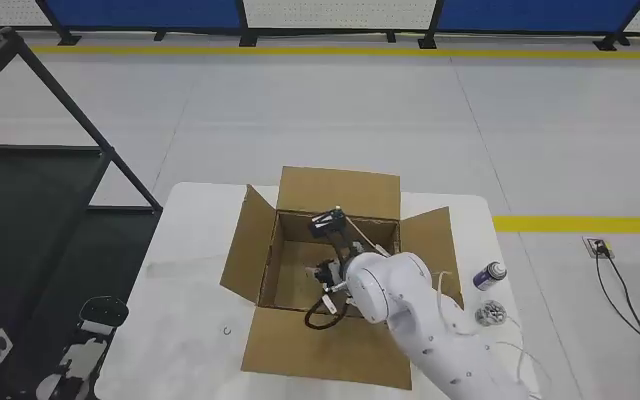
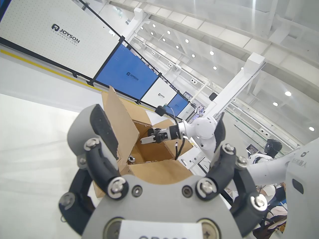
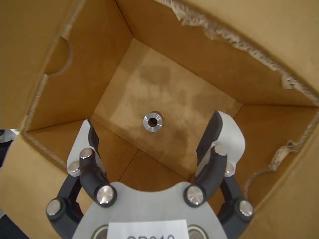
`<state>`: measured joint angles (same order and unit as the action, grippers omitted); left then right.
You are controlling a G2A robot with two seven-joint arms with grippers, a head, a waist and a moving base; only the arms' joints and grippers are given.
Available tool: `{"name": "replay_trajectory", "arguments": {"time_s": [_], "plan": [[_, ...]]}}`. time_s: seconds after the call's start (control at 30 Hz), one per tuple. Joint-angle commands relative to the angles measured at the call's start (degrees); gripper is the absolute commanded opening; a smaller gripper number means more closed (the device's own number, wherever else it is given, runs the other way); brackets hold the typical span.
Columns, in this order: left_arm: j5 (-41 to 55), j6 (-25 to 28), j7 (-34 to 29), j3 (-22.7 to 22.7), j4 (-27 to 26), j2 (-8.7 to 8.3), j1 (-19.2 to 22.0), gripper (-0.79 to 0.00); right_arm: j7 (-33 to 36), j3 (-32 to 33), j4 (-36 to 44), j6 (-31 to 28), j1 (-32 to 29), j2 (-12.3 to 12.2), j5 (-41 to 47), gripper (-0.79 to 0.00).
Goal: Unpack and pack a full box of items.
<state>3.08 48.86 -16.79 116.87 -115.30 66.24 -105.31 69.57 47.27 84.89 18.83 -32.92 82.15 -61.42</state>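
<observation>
Nearly emptied, the cardboard box (image 1: 300, 345) stands open on the white table (image 1: 190, 330). One steel sleeve (image 3: 152, 122) lies on its floor under the right gripper (image 2: 145, 139), fingers spread and empty. A blue-capped can (image 1: 489, 274) stands outside. Repacking likely lies ahead. The left gripper (image 2: 160, 116) hangs agape nearby.

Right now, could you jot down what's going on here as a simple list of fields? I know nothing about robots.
Container: cardboard box, flaps open, on the white table
Inside: one metal cylinder on the box floor, its hole facing up
Right tool: open, down inside the box, above the cylinder, not touching it
Left tool: open, holding nothing, outside the box
Beside the box: a blue can and a small metal piece on the table
</observation>
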Motion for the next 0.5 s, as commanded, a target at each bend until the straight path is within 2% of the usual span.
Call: {"name": "replay_trajectory", "arguments": {"time_s": [0.0, 0.23, 0.47], "plan": [[0.0, 0.0, 0.0, 0.0, 0.0, 0.00, 0.0, 0.000, 0.3, -1.7, -4.9, 0.5, 2.0, 0.9, 1.0, 0.000], [0.0, 0.0, 0.0, 0.0, 0.0, 0.00, 0.0, 0.000, 1.5, -5.9, -13.6, 2.1, 5.2, 3.4, 2.1, 0.000], [0.0, 0.0, 0.0, 0.0, 0.0, 0.00, 0.0, 0.000, 1.4, -7.1, -17.5, 2.1, 6.1, 4.8, 2.6, 0.000]]}}
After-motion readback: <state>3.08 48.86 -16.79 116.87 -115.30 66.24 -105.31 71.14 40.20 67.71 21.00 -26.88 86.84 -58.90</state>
